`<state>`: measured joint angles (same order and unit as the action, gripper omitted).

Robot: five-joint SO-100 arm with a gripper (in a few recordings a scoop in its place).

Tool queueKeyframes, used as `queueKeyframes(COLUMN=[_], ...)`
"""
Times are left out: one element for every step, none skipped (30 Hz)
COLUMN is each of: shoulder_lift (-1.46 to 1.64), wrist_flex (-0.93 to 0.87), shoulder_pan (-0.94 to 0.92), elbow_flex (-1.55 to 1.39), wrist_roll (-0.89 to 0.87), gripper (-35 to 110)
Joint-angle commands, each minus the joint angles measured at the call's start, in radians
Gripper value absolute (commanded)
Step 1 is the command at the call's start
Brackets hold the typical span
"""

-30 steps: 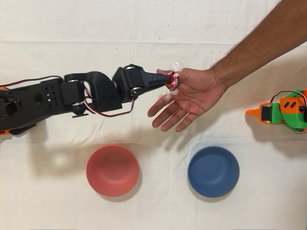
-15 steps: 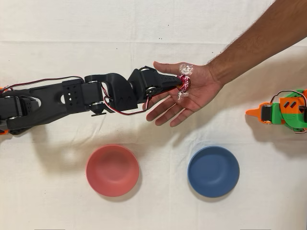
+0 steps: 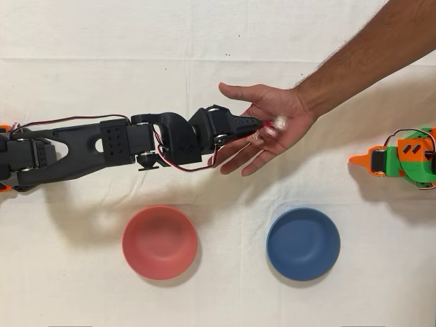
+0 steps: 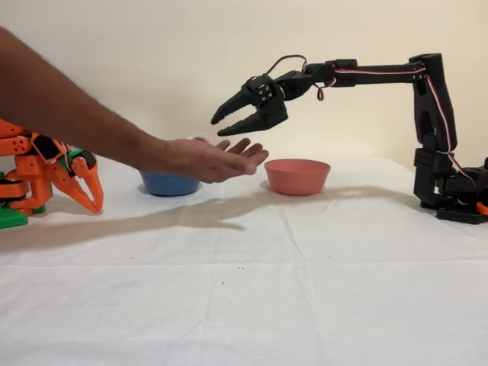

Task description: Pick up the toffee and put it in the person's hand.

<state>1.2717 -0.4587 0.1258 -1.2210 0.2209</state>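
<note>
My black arm's two-finger gripper (image 4: pixel 232 122) has just let go, its jaws now spread and empty above the person's open bare hand (image 3: pixel 272 126), where the small shiny wrapped toffee (image 3: pixel 277 123) rests on the palm, delivery apparently made
</note>
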Motion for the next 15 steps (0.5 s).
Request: queueKeyframes(shoulder_lift=[0.052,0.057,0.063,0.069,0.078,0.087,0.097,0.107,0.117,0.124,0.135,0.147,0.163,0.181,0.202], wrist_flex=[-0.006,-0.012,-0.015,-0.017,-0.018,-0.018,-0.018,-0.018,-0.020,-0.023,-0.028,-0.029,-0.029,-0.025,-0.020], shoulder_pan=[-0.003,-0.003,-0.005,-0.006,-0.006,-0.008,-0.011,-0.014,-0.015,-0.018,-0.021,-0.023,-0.028,-0.032,-0.038], elbow_flex=[0.057,0.054,0.051,0.044,0.038,0.029,0.018,0.009,0.000,-0.006,-0.012,-0.021,-0.035,-0.054,-0.072], wrist_roll=[-0.021,-0.026,-0.029,-0.032,-0.035,-0.037,-0.037,-0.040,-0.041,-0.041,-0.044,-0.048,-0.049,-0.055,-0.060], gripper=[14,14,14,14,14,14,14,14,14,14,14,14,14,14,14])
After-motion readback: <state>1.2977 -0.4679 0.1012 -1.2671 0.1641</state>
